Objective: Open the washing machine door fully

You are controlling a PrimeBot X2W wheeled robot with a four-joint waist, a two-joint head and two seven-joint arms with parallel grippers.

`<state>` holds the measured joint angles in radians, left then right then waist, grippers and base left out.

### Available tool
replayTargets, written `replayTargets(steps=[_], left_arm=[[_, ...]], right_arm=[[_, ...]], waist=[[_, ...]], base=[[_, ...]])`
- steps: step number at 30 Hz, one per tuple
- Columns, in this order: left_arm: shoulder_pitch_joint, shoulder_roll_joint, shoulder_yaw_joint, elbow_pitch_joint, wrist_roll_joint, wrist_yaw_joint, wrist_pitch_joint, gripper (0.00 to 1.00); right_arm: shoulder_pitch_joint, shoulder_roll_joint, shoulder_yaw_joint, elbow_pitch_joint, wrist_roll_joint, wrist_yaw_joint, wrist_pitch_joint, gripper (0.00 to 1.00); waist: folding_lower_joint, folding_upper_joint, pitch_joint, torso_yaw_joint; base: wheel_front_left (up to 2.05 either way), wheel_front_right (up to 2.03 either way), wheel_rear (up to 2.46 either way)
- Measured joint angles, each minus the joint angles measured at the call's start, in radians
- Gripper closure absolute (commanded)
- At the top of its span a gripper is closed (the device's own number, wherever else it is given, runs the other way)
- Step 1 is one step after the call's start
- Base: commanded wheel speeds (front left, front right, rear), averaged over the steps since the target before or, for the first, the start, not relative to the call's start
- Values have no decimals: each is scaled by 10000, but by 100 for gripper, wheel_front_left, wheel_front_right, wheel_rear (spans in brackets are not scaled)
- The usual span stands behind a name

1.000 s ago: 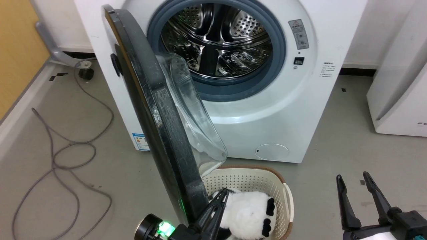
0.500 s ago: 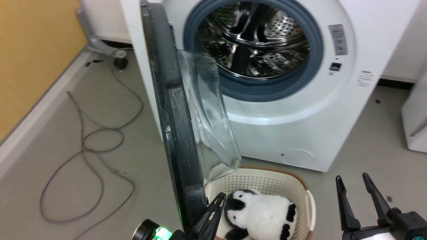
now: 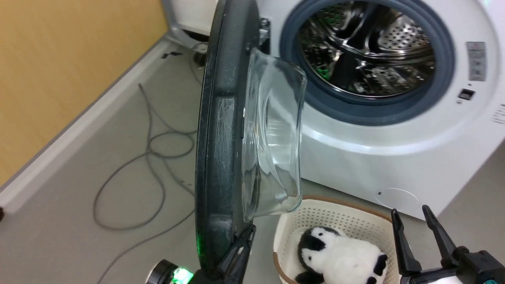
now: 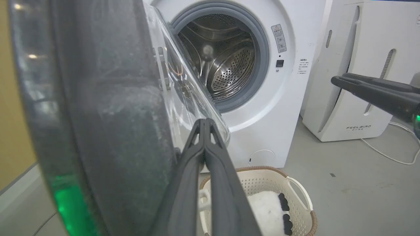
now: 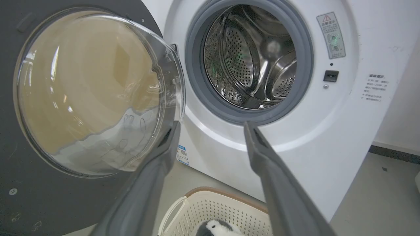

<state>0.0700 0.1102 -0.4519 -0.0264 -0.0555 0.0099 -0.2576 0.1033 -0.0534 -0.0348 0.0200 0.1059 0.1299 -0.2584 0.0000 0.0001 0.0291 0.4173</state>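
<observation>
Head view has the washing machine door (image 3: pixel 221 157) standing about square to the front of the washing machine (image 3: pixel 355 157), left hand (image 3: pixel 247 232) clenched empty against its inner lower rim, likely to shove it wider, right hand (image 3: pixel 410 211) spread and idle before the machine's lower right

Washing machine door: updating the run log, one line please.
washing machine door partly open; left gripper shut beside its rim; right gripper open
</observation>
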Motion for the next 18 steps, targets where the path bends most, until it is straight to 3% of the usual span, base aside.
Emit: replayTargets(steps=[10,18], left_arm=[[106,73,777,173,-104,213,0,100],[-355,341,2163,424,-485,435,2,100]], right_arm=[[-6,4,-36,21,8,0,2,0],[-115,4,161,140,-96,0,0,0]], waist=[[0,0,186,943],[0,0,485,1206]], base=[[0,0,0],[0,0,0]])
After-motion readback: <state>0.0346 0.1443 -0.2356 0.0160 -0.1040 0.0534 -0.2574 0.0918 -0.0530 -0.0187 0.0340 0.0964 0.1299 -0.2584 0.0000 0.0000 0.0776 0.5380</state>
